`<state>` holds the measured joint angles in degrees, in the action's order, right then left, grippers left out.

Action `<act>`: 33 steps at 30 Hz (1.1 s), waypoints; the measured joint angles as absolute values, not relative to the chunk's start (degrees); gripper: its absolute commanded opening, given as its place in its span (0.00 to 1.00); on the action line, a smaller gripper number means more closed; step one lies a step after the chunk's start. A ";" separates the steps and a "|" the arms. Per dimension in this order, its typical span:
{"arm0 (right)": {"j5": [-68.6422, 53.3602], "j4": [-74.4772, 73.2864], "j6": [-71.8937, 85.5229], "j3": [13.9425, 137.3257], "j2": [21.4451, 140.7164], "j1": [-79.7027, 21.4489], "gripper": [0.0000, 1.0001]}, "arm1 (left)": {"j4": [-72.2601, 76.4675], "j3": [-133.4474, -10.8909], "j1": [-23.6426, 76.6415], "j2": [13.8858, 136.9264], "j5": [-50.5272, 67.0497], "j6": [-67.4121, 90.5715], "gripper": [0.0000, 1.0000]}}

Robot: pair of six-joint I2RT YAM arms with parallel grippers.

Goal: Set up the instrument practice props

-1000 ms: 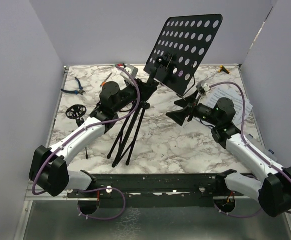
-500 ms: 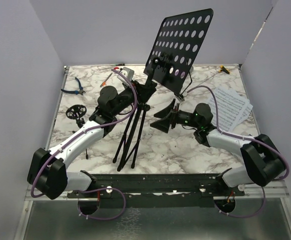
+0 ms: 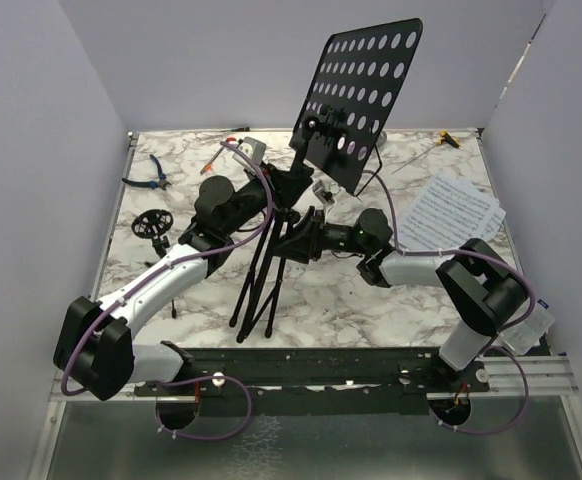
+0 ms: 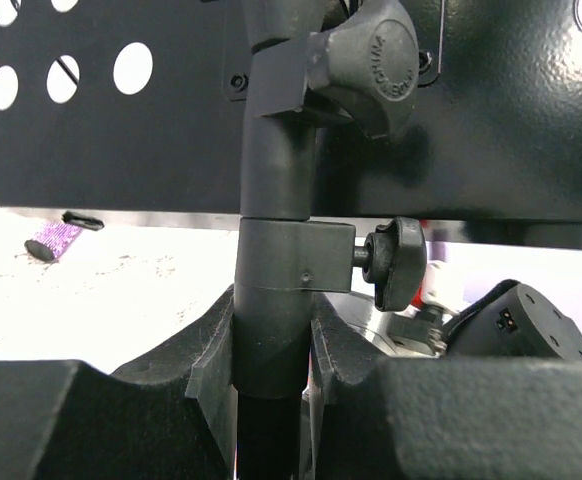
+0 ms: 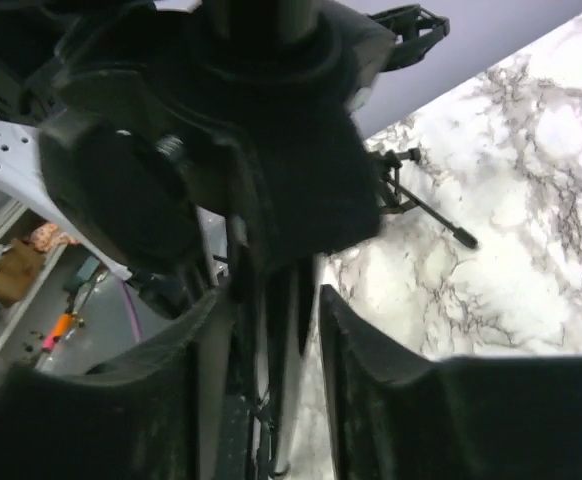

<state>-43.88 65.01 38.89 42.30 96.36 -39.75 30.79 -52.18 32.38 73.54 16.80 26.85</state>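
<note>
The tall black music stand [image 3: 361,95] stands on its tripod legs at mid table, its perforated desk tilted up. My left gripper [image 3: 283,188] is shut on the stand's pole [image 4: 276,250] just under the clamp knob. My right gripper [image 3: 289,240] reaches in from the right, lower down, its jaws closed narrowly around the stand's legs [image 5: 289,290]. White sheet-music pages [image 3: 453,210] lie at the right. The small black tripod mic stand [image 3: 151,222] lies at the left. The purple glitter microphone [image 4: 53,240] lies on the table behind the stand, in the left wrist view.
Blue-handled pliers [image 3: 151,172] lie at the far left. An orange-handled tool [image 3: 214,155] and a yellow-tipped one [image 3: 449,140] sit near the back edge. A clear plastic box [image 3: 533,322] is by the right arm's base. Grey walls close in three sides.
My right arm swung left from beside the sheet music to the stand's legs, and its jaws closed from wide open. The stand's desk has shifted slightly. The left gripper kept its hold.
</note>
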 measured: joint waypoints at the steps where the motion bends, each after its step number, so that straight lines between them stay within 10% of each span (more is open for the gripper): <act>1: -44.49 65.89 39.94 42.74 97.08 -39.83 0.21 | 30.81 -52.03 32.38 73.47 16.64 26.72 0.00; 5: -44.40 65.93 40.07 42.96 97.47 -40.21 0.01 | 30.76 -51.79 32.27 73.23 16.49 25.89 0.00; 33: -23.62 9.54 3.75 60.38 82.02 -40.71 0.01 | 36.60 -55.92 31.94 70.94 18.98 16.16 0.00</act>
<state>-23.62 9.54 3.75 60.38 82.02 -40.71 36.60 -55.92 31.94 70.94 18.98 16.16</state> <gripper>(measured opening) 0.151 0.278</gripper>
